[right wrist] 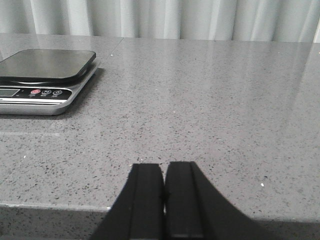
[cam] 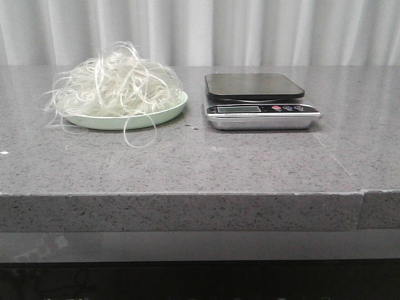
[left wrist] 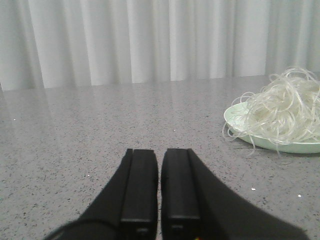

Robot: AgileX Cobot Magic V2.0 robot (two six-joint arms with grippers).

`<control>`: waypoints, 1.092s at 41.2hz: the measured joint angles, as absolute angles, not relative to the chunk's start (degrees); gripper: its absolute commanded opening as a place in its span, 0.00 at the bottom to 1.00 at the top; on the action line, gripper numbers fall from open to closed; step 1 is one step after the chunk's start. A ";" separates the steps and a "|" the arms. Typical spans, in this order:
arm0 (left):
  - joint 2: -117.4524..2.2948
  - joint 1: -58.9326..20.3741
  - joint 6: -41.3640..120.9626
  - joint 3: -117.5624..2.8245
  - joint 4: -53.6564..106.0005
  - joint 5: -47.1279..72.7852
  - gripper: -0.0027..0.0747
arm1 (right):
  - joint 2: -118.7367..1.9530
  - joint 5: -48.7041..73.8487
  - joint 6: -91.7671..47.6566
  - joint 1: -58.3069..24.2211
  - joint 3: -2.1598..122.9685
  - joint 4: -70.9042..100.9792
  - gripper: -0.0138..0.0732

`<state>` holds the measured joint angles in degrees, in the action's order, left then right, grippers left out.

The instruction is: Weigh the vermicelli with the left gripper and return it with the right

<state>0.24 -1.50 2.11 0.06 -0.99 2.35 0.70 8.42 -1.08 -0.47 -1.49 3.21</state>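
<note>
Grey speckled stone makes up the worktop (cam: 250, 162), and on it we see the vermicelli (cam: 115, 84) piled as a fluffy heap of pale, curly strands on a pale green plate (cam: 164, 114) at the left side of the front view. A few loose strands spill over the plate's near rim and loop down onto the stone. Just to the right of the plate, not touching it, stands a silver kitchen scale (cam: 262, 115) with a dark square platform (cam: 253, 85) that carries nothing.

Neither arm shows in the front view. In the left wrist view we find the left gripper (left wrist: 160, 190) held low over bare worktop, pointing level toward the curtain (left wrist: 150, 40) at the back; its black fingers (left wrist: 140, 185) stand nearly together with only a thin slit between them, and they hold nothing. The plate of vermicelli lies well apart from them, off to one side.

In the right wrist view the right gripper (right wrist: 164, 200) sits low near the front edge of the worktop, also aimed level across it. Its fingers (right wrist: 147, 200) are likewise drawn almost together and empty. The scale lies well away from them, farther back and off to the side.
</note>
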 measured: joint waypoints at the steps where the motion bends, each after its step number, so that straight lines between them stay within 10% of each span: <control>1: 0.24 -1.50 2.11 0.06 -0.99 2.35 0.22 | 0.70 8.42 -1.08 -0.47 -1.49 3.21 0.35; 45: 0.24 -1.50 2.11 -5.48 -0.99 -3.78 0.22 | 0.70 5.99 -0.97 -0.47 5.30 3.33 0.35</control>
